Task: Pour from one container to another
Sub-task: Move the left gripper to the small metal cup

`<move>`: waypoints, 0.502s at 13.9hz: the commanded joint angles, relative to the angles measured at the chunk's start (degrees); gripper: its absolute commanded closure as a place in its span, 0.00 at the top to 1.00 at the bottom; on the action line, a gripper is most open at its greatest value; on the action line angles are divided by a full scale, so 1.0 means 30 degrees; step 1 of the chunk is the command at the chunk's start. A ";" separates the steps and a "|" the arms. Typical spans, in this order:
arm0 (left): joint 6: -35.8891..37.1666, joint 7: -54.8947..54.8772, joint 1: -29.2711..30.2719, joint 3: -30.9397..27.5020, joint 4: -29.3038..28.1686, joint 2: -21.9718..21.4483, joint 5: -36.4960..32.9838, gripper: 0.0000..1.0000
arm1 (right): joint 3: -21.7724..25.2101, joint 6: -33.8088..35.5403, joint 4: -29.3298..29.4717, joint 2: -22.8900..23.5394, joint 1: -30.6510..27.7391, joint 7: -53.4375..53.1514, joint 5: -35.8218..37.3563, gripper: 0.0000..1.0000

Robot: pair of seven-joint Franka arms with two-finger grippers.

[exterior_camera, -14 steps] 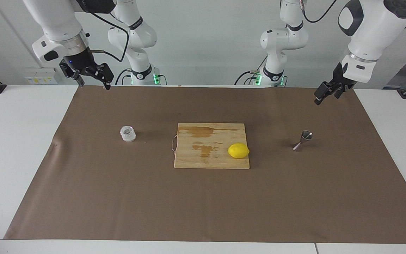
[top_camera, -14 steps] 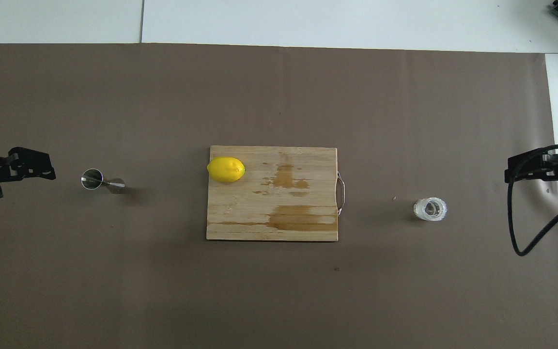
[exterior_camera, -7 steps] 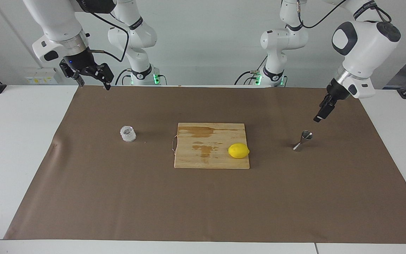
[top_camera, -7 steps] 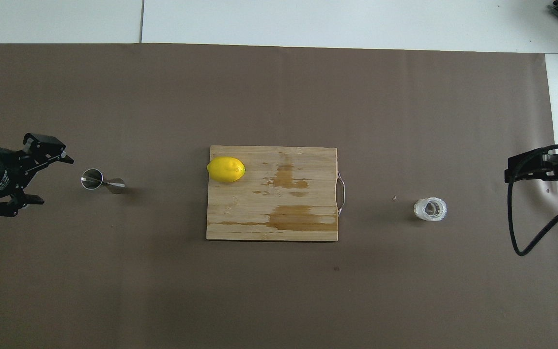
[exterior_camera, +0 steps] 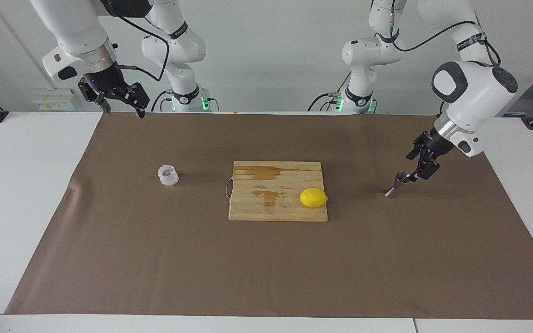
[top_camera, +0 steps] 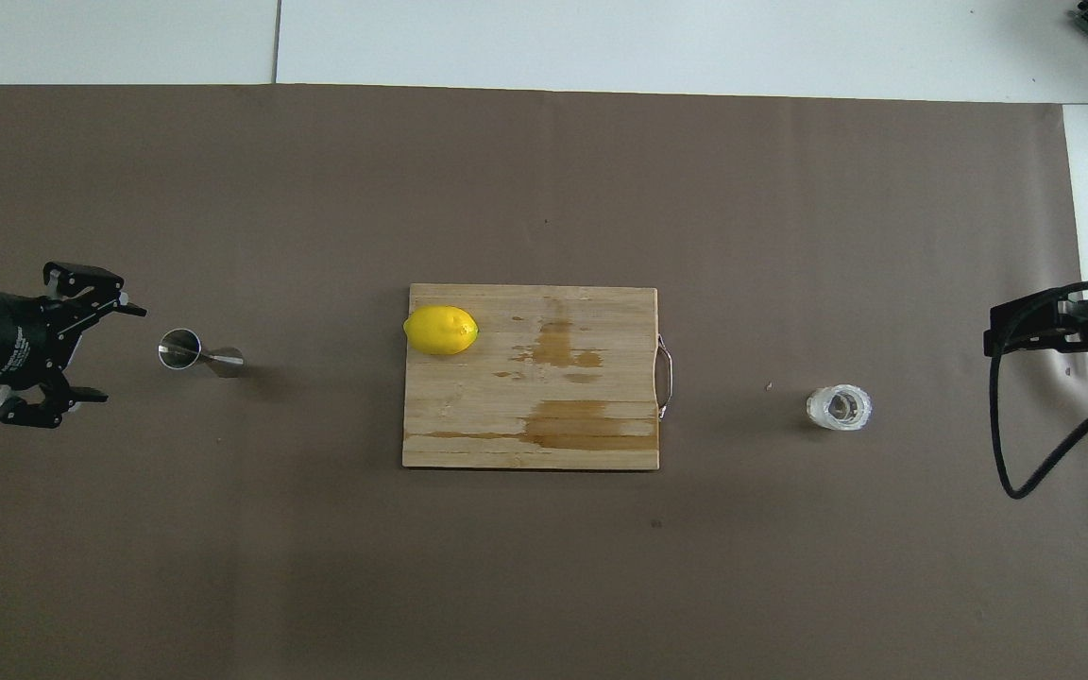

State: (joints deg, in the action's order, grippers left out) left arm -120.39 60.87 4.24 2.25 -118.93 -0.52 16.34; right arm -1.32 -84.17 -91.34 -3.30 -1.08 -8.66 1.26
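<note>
The clear faceted glass cup [exterior_camera: 168,175] [top_camera: 839,407] stands upright on the brown mat toward the right arm's end. Toward the left arm's end stands the steel hourglass jigger [exterior_camera: 398,183] [top_camera: 195,352]. My left gripper [exterior_camera: 422,165] [top_camera: 113,351] is roughly above the jigger, well clear of the table. It is open, its jaws point at the jigger, and a gap separates them from it. My right gripper [exterior_camera: 122,109] [top_camera: 999,332] waits open, high over the mat's edge at the right arm's end, holding nothing.
A wooden cutting board [exterior_camera: 257,210] [top_camera: 601,453] with wet stains and a metal handle lies mid-table between the two containers. A lemon [exterior_camera: 313,198] [top_camera: 441,330] rests on its corner nearest the jigger. A black cable [top_camera: 1040,472] hangs by the right gripper.
My left gripper came down from high over the mat's edge and swung in toward the jigger, turning its open jaws to face it. The right arm, cup and jigger have not moved.
</note>
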 commanded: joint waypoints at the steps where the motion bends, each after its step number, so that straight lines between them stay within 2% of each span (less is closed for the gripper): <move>1: -0.1235 0.0217 0.0346 0.0188 -0.0697 0.0115 0.0384 1.00 | -0.0116 -0.0069 -0.0344 -0.0305 -0.0197 0.0339 0.0080 1.00; 4: -0.2112 0.0246 0.0316 0.0188 -0.1313 0.0231 0.0384 1.00 | -0.0116 -0.0069 -0.0344 -0.0305 -0.0197 0.0339 0.0080 1.00; 7: -0.2610 0.0276 0.0287 0.0188 -0.1284 0.0992 0.0384 1.00 | -0.0116 -0.0069 -0.0344 -0.0305 -0.0197 0.0339 0.0080 1.00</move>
State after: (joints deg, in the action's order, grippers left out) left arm -125.74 61.29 4.30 2.19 -122.04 1.32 16.60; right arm -1.32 -84.17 -91.34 -3.30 -1.08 -8.66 1.26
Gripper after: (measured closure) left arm 0.000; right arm 0.000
